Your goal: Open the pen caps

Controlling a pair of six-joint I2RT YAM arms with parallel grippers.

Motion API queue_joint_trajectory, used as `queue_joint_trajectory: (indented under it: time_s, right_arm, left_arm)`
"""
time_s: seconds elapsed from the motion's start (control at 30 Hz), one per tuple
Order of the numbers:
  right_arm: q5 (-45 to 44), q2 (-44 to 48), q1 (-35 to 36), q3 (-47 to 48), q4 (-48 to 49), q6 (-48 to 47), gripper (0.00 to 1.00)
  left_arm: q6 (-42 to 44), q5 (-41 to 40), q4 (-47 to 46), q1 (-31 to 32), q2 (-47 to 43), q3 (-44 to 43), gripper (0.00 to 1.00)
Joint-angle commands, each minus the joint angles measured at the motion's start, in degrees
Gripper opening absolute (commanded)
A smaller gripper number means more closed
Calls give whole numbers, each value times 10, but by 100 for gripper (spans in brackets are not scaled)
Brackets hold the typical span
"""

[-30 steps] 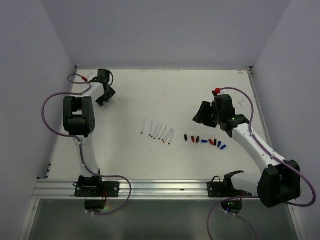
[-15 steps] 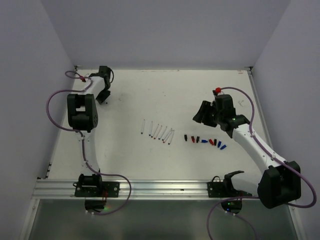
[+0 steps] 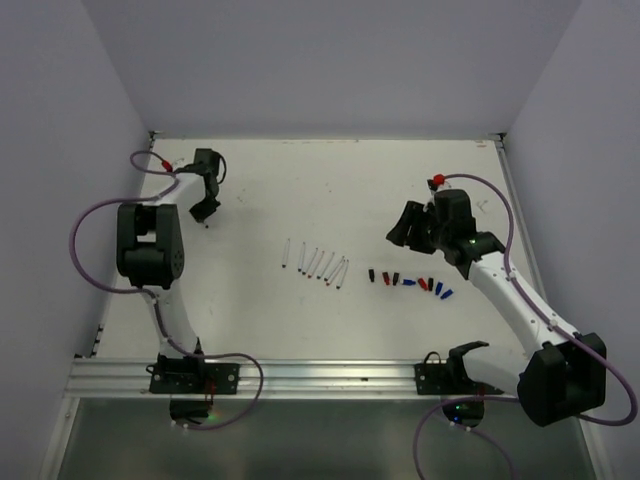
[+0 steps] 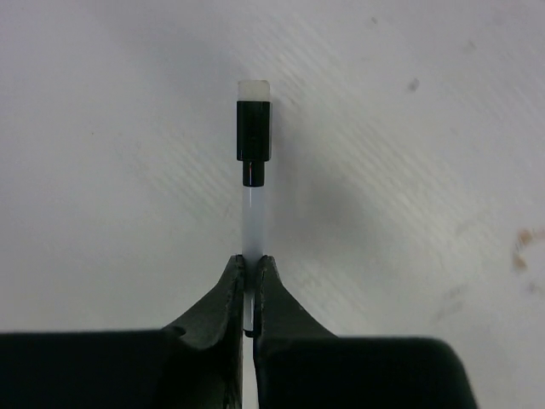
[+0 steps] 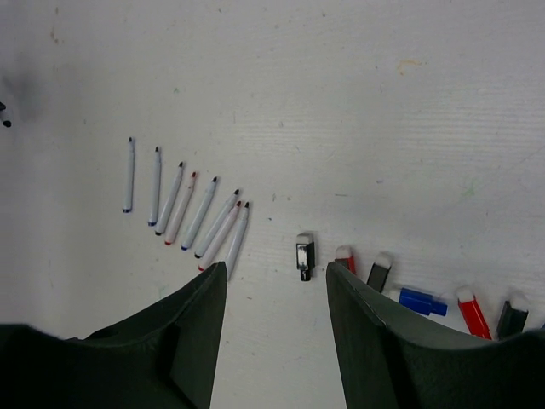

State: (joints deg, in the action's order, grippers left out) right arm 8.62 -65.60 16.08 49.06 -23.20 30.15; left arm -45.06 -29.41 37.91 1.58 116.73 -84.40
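Observation:
My left gripper (image 4: pixel 250 266) is shut on the white barrel of a pen (image 4: pixel 253 217). The pen points away from the fingers and carries a black cap (image 4: pixel 254 129) with a white end. In the top view this gripper (image 3: pixel 204 208) hangs low over the table's far left. Several uncapped pens (image 3: pixel 318 263) lie in a row mid-table, also visible in the right wrist view (image 5: pixel 187 209). Loose pen caps (image 3: pixel 410 282) in black, red and blue lie to their right; a black one (image 5: pixel 304 254) shows between my right fingers. My right gripper (image 5: pixel 274 268) stands open above them, holding nothing.
Purple cables (image 3: pixel 95 215) loop beside both arms, with a red connector (image 3: pixel 436 181) by the right wrist. Grey walls close in the table on three sides. An aluminium rail (image 3: pixel 300 375) runs along the near edge.
The left gripper's jaws have closed on the capped pen, and that arm's wrist has shifted slightly at the far left. The right arm has barely moved.

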Motion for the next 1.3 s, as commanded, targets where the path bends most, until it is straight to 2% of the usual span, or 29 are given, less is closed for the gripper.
queue_joint_trajectory:
  time_s: [0.0, 0.03, 0.1, 0.13, 0.17, 0.23, 0.27, 0.3, 0.47, 0.7, 1.0, 1.27]
  right_arm:
    - [64, -2, 1, 17, 7, -24, 54]
    - [88, -6, 1, 15, 21, -24, 54]
    - [134, -18, 1, 9, 36, -18, 54]
    - [176, -16, 1, 3, 49, -9, 53]
    - [194, -12, 2, -15, 90, 17, 53]
    - [220, 12, 7, -33, 148, 50, 52]
    - [222, 19, 11, -40, 159, 56, 52]
    - [223, 26, 16, -41, 165, 60, 52]
    - [242, 29, 29, -28, 207, 95, 50]
    - [166, 11, 94, -2, 221, 113, 50]
    - [122, -24, 147, 34, 229, 122, 50]
    - [81, -59, 163, 46, 228, 129, 49]
  left_arm:
    - [114, 36, -127, 57, -169, 78, 0]
    - [117, 47, -129, 89, -219, 105, 0]
    - [124, 142, -184, 128, -274, 149, 0]
    - [129, 192, -220, 135, -335, 217, 0]
    - [130, 307, -322, 142, -366, 256, 0]
    - [114, 406, -415, 159, -432, 343, 0]
    - [113, 474, -459, 167, -443, 355, 0]
    - [117, 496, -463, 186, -450, 361, 0]
    - [172, 473, -406, 275, -474, 357, 0]
    - [169, 462, -409, 358, -484, 369, 0]
    - [163, 453, -413, 402, -478, 372, 0]
    - [161, 448, -413, 420, -483, 377, 0]
